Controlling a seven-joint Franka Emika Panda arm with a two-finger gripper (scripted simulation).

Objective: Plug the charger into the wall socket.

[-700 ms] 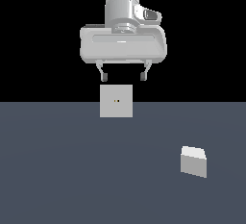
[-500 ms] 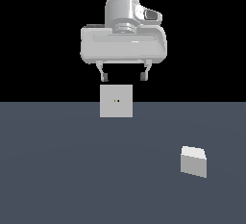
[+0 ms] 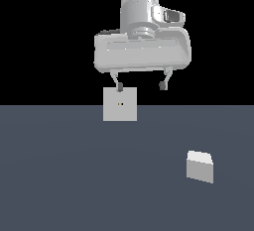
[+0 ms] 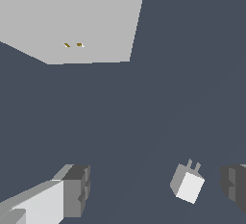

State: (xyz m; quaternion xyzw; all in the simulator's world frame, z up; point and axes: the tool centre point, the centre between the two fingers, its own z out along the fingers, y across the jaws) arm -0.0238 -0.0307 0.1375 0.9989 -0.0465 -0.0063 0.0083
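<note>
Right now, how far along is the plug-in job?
Nothing is done yet: the small light grey-white boxy charger lies loose on the dark floor, ungrasped. In hand: the open, empty gripper hangs high, near the flat upright grey square wall socket. Left: descend, grasp, carry, insert.

I am operating in a bare simulated test scene, not a real room: flat untextured dark slate-blue worktop (image 3: 74,175), pure black backdrop, and uniformly shaded plain grey block shapes.
</note>
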